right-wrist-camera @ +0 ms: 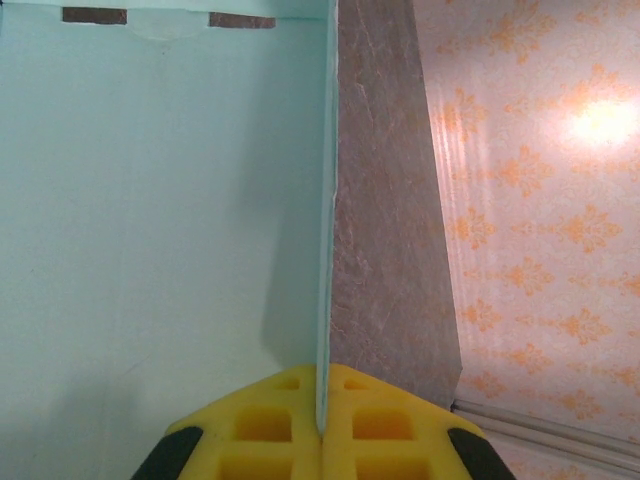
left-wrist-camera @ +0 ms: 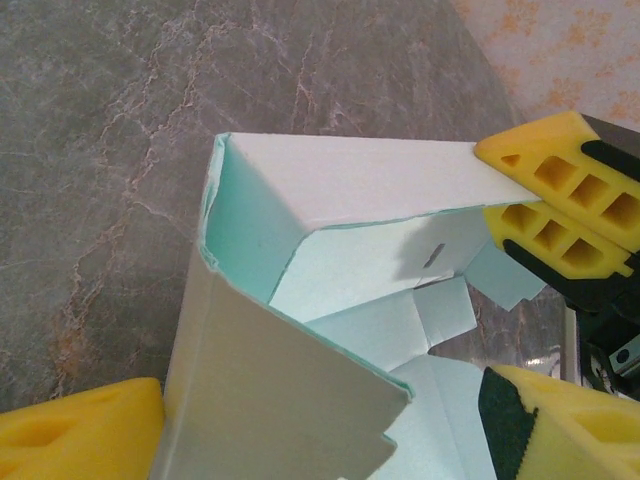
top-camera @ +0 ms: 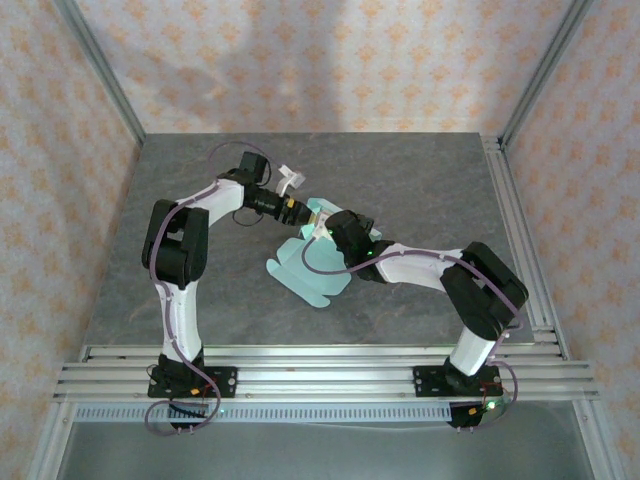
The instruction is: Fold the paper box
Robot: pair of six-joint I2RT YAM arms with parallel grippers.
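Observation:
The paper box (top-camera: 305, 268) is a pale mint card sheet, partly folded, lying mid-table with its tabs spread toward the near side. In the left wrist view two of its walls (left-wrist-camera: 330, 180) stand up and meet at a corner. My right gripper (right-wrist-camera: 322, 385) is shut on the thin top edge of one raised wall (right-wrist-camera: 326, 250), and its yellow fingers (left-wrist-camera: 560, 175) show pinching that wall. My left gripper (left-wrist-camera: 325, 400) is open, its yellow pads (left-wrist-camera: 90, 435) wide apart on either side of the other raised wall. From above, both grippers (top-camera: 318, 222) meet at the sheet's far edge.
The grey stone-pattern tabletop (top-camera: 218, 268) is bordered by aluminium rails along the near edge (top-camera: 320, 365) and the right side (top-camera: 520, 230). Patterned walls (top-camera: 330, 60) close in the back and both sides.

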